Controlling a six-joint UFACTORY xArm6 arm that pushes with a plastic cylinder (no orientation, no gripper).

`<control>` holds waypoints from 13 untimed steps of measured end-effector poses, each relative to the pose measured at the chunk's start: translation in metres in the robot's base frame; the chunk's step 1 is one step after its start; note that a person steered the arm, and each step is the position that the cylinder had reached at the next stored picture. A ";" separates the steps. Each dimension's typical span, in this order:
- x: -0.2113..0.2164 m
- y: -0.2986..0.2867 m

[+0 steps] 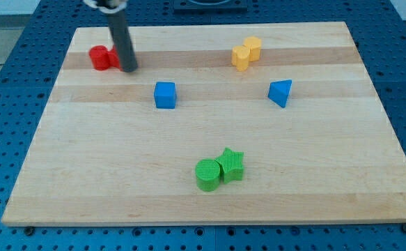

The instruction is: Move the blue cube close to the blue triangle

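Note:
The blue cube [165, 95] sits on the wooden board, left of centre in the upper half. The blue triangle [280, 92] lies to the view's right of it, at about the same height, well apart. My tip [129, 69] is at the upper left, above and to the left of the blue cube, not touching it. The rod stands right next to the red blocks [103, 58].
Two yellow blocks [246, 53] sit together near the view's top, right of centre. A green cylinder [207, 174] and a green star [231, 165] touch each other near the bottom centre. The board's edge [209, 222] borders a blue perforated table.

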State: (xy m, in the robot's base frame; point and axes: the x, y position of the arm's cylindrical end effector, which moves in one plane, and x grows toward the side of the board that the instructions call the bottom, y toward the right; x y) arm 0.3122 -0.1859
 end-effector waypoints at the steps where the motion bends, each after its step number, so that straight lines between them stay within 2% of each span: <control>1: -0.007 -0.027; 2: 0.010 0.011; 3: 0.030 0.021; 4: 0.019 0.060; 5: 0.024 0.069; 6: 0.045 0.045; 7: 0.078 0.060; 9: 0.083 0.142; 12: 0.122 0.159; 13: 0.122 0.197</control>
State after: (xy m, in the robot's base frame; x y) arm 0.4340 0.0109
